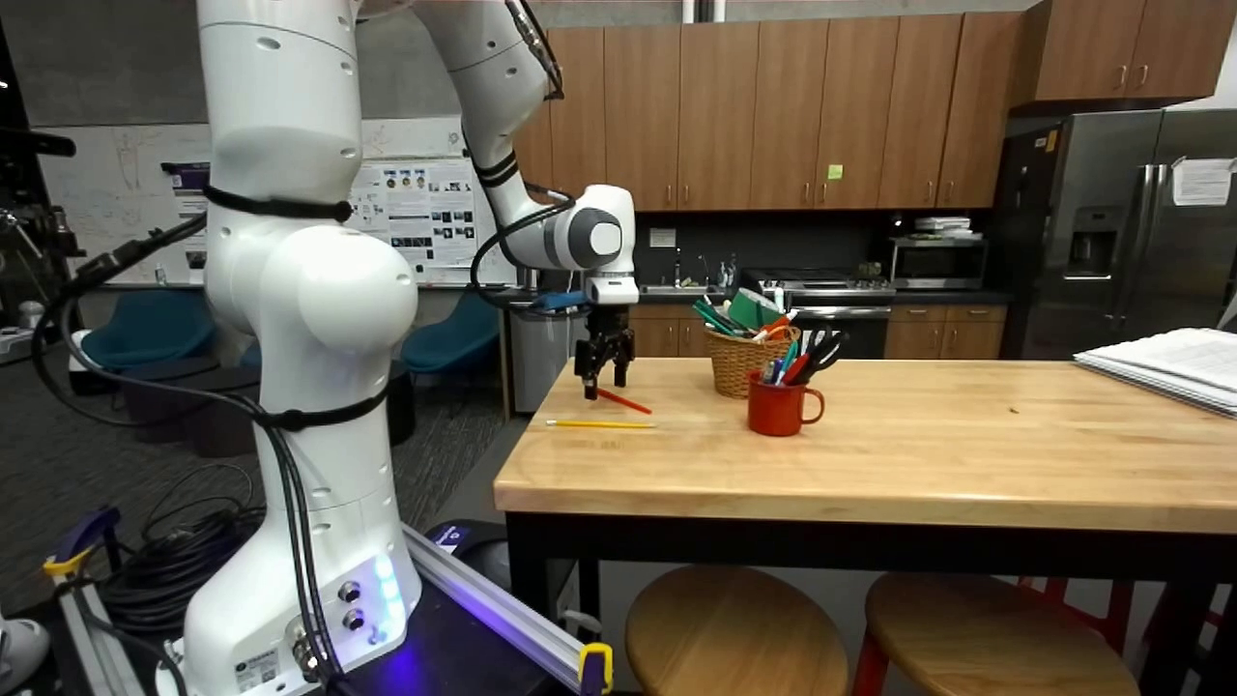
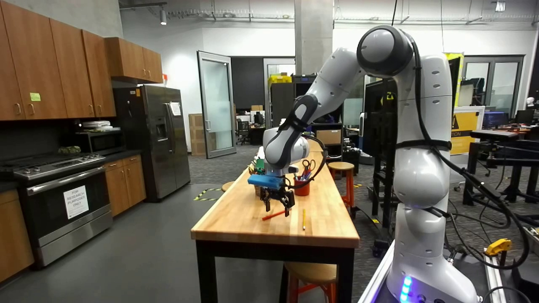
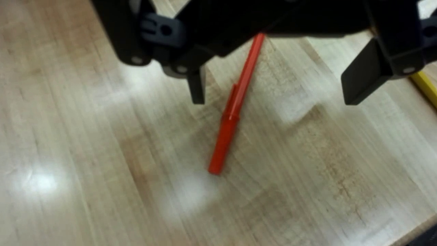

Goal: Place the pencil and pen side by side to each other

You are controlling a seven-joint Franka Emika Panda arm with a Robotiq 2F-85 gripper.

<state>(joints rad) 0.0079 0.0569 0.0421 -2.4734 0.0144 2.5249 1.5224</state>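
My hand [image 3: 274,97] stands wide, with one fingertip [image 3: 197,87] above and left of the middle of the wrist view and its partner in the upper right; the dark parts above them are cut by the top edge. Between the two, closer to the left one, I see the red pen [image 3: 231,118] lying aslant on the wooden surface [image 3: 102,212]. Its upper end goes behind my own mechanism, so I see only the capped part and some length of the barrel. From the yellow pencil [image 3: 426,87] there is just a short piece, cut by the right edge. In an exterior view the whole pencil [image 1: 599,424] lies just below the centre, apart from the pen; there the pen's left end comes up to my fingertip, and whether they touch, I cannot tell. The red mug [image 1: 776,410] covers part of the basket [image 1: 732,365], and their crowded contents are difficult to separate by eye.
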